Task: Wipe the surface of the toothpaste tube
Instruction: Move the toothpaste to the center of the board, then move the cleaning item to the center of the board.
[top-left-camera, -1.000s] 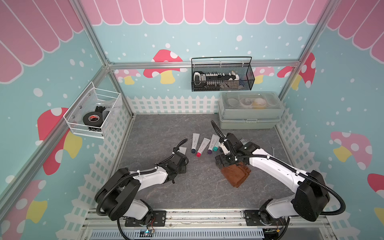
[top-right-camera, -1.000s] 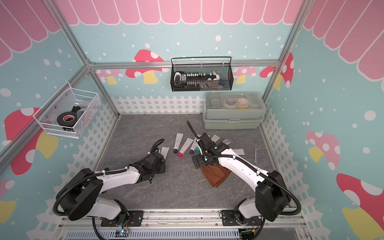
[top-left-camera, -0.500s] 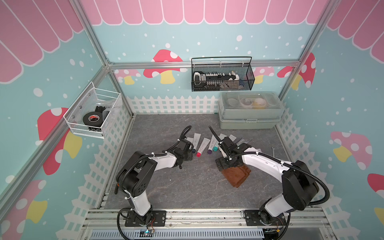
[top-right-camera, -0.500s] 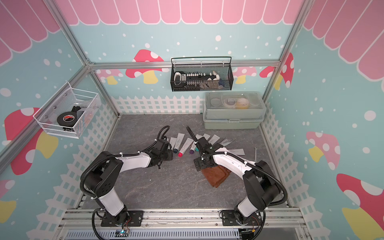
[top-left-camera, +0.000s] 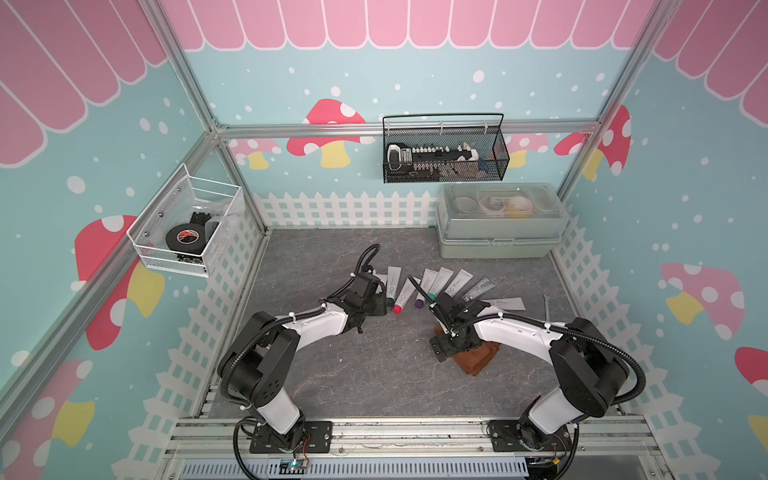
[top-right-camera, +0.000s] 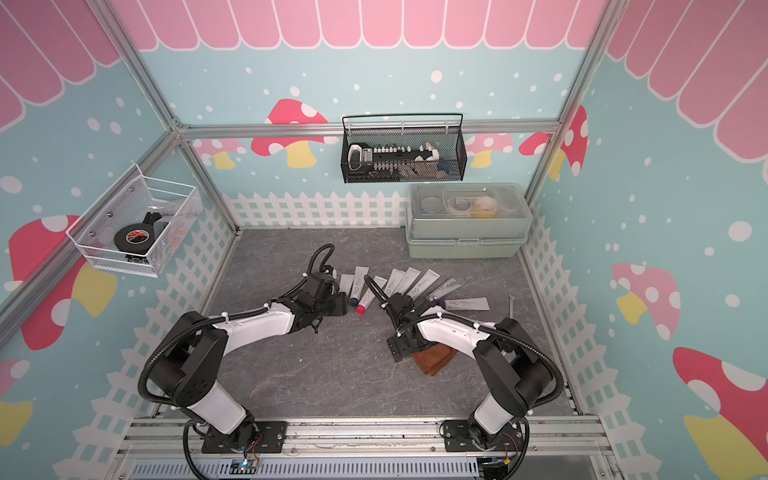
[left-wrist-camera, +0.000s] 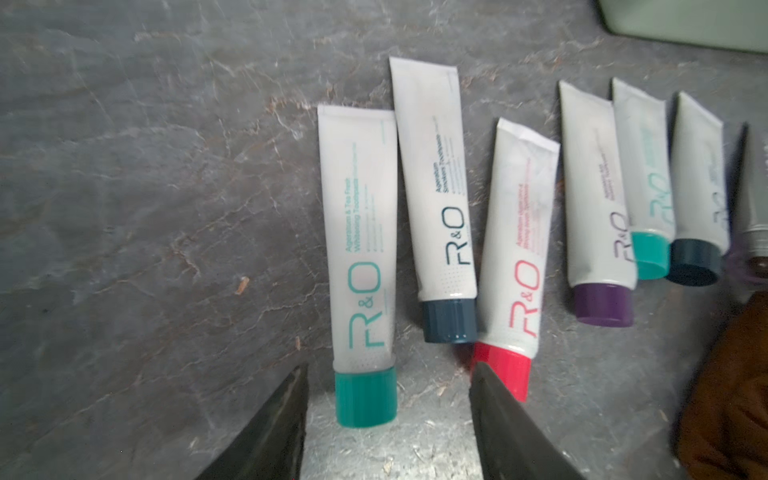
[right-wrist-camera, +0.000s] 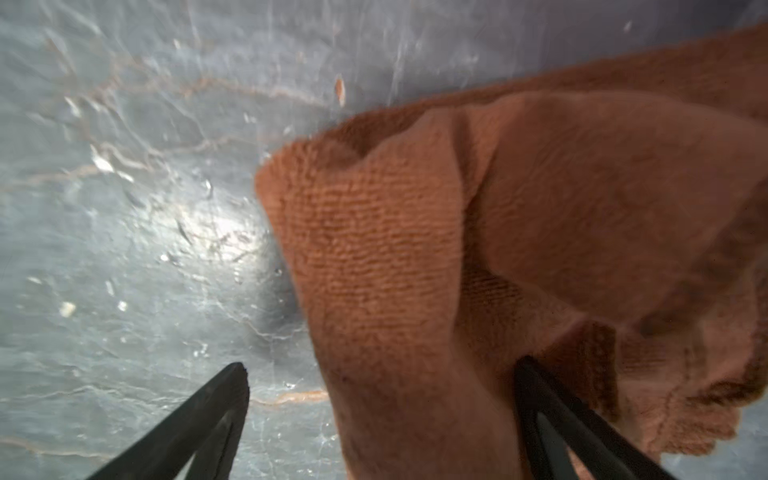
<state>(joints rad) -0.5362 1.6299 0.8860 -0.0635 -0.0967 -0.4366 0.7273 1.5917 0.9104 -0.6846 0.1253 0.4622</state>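
Several white toothpaste tubes (top-left-camera: 432, 286) with coloured caps lie in a row on the grey mat. In the left wrist view the leftmost one, a teal-capped tube (left-wrist-camera: 361, 249), has its cap between the tips of my open left gripper (left-wrist-camera: 390, 370), and neither finger touches it. A red-capped tube (left-wrist-camera: 515, 257) lies just beyond one fingertip. In both top views my left gripper (top-left-camera: 380, 305) (top-right-camera: 338, 305) sits at the row's left end. My right gripper (right-wrist-camera: 381, 365) (top-left-camera: 440, 353) stands open low over a brown cloth (right-wrist-camera: 498, 208) (top-left-camera: 478, 357), with a fold of it between the fingers.
A grey-green lidded box (top-left-camera: 498, 232) stands at the back right. A black wire basket (top-left-camera: 444, 153) hangs on the back wall and a white wire basket (top-left-camera: 187, 232) with tape on the left wall. A thin metal tool (top-left-camera: 547, 307) lies near the right fence.
My left arm has reached forward to the left end of the tube row and its jaws have opened. My right gripper has come down low over the cloth, staying open.
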